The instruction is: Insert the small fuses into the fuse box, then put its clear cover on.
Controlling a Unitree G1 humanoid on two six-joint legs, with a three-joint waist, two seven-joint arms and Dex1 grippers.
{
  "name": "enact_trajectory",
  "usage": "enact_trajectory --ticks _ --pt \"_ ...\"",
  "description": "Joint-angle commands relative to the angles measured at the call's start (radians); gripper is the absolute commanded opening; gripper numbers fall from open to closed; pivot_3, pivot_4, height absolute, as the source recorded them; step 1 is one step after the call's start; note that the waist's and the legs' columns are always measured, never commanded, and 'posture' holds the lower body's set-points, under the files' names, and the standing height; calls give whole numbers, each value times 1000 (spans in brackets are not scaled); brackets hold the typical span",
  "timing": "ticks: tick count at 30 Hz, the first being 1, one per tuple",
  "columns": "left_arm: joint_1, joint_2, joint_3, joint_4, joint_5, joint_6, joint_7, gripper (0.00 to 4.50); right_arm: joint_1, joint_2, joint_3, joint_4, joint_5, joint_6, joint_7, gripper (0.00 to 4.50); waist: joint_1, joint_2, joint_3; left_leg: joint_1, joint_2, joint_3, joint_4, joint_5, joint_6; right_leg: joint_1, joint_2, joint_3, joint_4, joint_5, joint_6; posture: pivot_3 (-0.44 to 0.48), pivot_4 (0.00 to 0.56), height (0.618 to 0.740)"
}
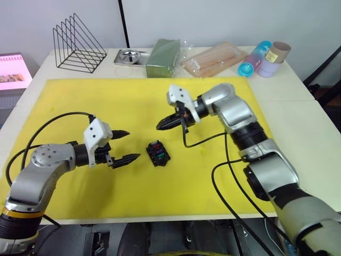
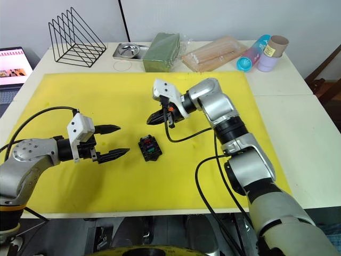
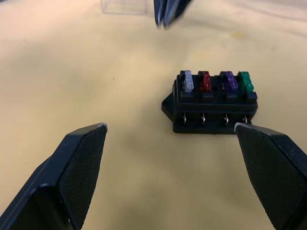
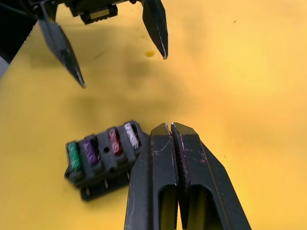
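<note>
Fuse box loaded with four fuses; both grippers clear of it.

The fuse box (image 1: 158, 153) lies on the yellow mat (image 1: 64, 101), between the two grippers. Four small fuses sit in a row in its top slots: greyish-tan fuse (image 3: 188, 81), red fuse (image 3: 205, 81), purple fuse (image 3: 229, 82) and green fuse (image 3: 245, 82). The left gripper (image 1: 124, 145) is beside the box with its two fingers spread wide apart, holding nothing. The right gripper (image 1: 162, 125) hangs near the box on its far side, fingers pressed together, with nothing between them. The clear cover (image 3: 124, 6) rests on the mat beyond the right gripper, apart from the box.
</note>
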Motion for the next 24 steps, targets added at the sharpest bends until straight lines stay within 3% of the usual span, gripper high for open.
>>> enact_trajectory --ticks 1,8,11,15,22,24 --pt "21 42 63 -45 -34 8 -25 4500 60 -28 -94 -170 77 -1 -65 39 0 0 0 0 0 0 0 0 0 0 0 0 0 0 0 0 150 740" --pt "138 132 185 -114 -83 45 -71 4500 236 -256 -126 -413 105 50 -65 39 2 0 0 0 0 1 0 0 0 0 -1 0 -1 0 0 0 150 740" --pt "189 165 241 -119 -95 48 -100 4500 288 -346 -137 -466 116 69 -62 640 1 0 0 0 0 0 0 0 0 0 0 0 -1 0 0 0 150 740" --pt "258 198 315 -108 -85 42 -129 4500 362 -472 -160 -485 123 53 -43 2044 1 0 1 0 0 1 -1 0 0 0 0 0 -1 -1 -1 0 150 740" --pt "283 202 348 -99 -86 39 -143 4500 369 -519 -184 -438 138 72 -86 4476 0 0 1 1 1 2 0 0 0 0 1 1 -1 -2 -3 0 150 740" --pt "273 192 334 -99 -87 30 -139 4500 363 -516 -182 -429 136 80 -105 4476 0 0 1 0 1 2 0 0 0 0 0 1 -1 -2 -3 0 150 740"
